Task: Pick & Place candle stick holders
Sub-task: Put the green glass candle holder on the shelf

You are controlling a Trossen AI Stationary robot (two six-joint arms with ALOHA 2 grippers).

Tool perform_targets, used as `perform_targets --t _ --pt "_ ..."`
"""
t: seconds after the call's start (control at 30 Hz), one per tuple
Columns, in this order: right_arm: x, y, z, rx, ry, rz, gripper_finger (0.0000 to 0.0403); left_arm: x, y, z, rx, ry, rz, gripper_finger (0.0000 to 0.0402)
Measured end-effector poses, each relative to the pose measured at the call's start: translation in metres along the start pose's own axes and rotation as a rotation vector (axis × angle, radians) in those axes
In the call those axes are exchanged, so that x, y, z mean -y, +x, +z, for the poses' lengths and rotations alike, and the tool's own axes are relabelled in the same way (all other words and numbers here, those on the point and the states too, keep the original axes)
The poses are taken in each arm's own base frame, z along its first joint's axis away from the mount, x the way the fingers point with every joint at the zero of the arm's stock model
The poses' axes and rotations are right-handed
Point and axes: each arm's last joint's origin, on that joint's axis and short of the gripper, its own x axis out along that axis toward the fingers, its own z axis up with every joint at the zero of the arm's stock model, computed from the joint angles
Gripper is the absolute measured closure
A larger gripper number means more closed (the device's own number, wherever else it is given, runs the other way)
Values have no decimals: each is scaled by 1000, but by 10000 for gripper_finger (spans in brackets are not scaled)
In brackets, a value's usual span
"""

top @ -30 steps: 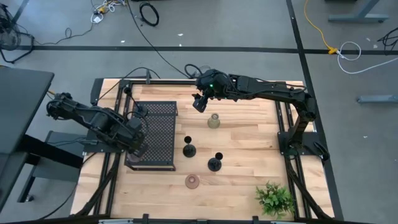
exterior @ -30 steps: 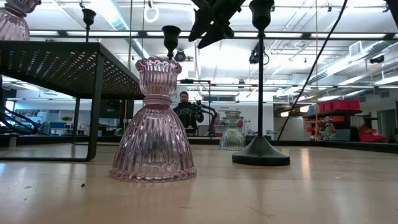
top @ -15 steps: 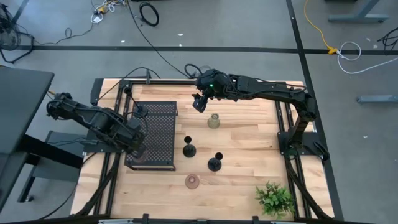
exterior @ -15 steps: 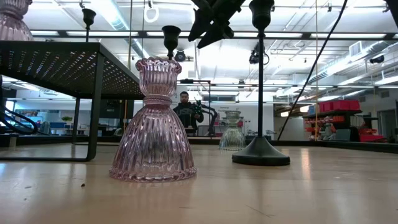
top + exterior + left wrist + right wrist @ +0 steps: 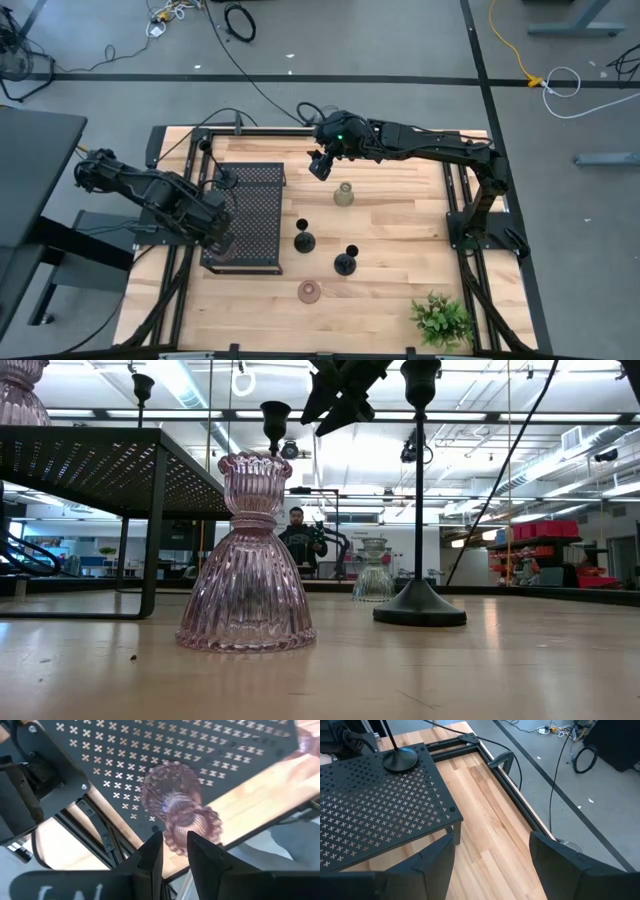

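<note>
My left gripper (image 5: pixel 222 236) is over the near left corner of the black perforated stand (image 5: pixel 255 215), part open at a pink glass holder (image 5: pixel 175 805) that stands on the stand's top. A black holder (image 5: pixel 400 757) stands at the stand's far corner. My right gripper (image 5: pixel 320 165) is open and empty, in the air by the stand's far right corner. On the table stand a pale green glass holder (image 5: pixel 343 194), two black holders (image 5: pixel 304 240) (image 5: pixel 345 262) and a pink glass holder (image 5: pixel 310 291). My left gripper has let go of the pink glass holder's flared upper cup (image 5: pixel 197 827), with one finger (image 5: pixel 152 852) on each side of the scalloped rim. The fingers come from above, slanting down. The holder's wide base (image 5: pixel 162 787) rests on the stand's top.
The stand (image 5: pixel 100 450) rises on thin legs above the table's left half. A green leafy plant (image 5: pixel 440 318) sits at the near right corner. Bare wood lies to the right of the holders. A person shows far off in the room behind the table (image 5: pixel 298 535).
In the low view the pink glass holder on the stand's top has shifted a little toward the table's left edge. Both arms otherwise keep their places.
</note>
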Motion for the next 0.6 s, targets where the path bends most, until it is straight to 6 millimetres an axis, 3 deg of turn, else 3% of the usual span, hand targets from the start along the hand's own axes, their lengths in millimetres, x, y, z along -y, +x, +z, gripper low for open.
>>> perform_targets --t 0.43,0.6 --pt "-1 0 -1 -6 -37 26 146 3 -41 -4 24 49 -156 310" --pt "-5 0 -1 -16 -55 155 146 2 -66 -2 192 98 -242 322"
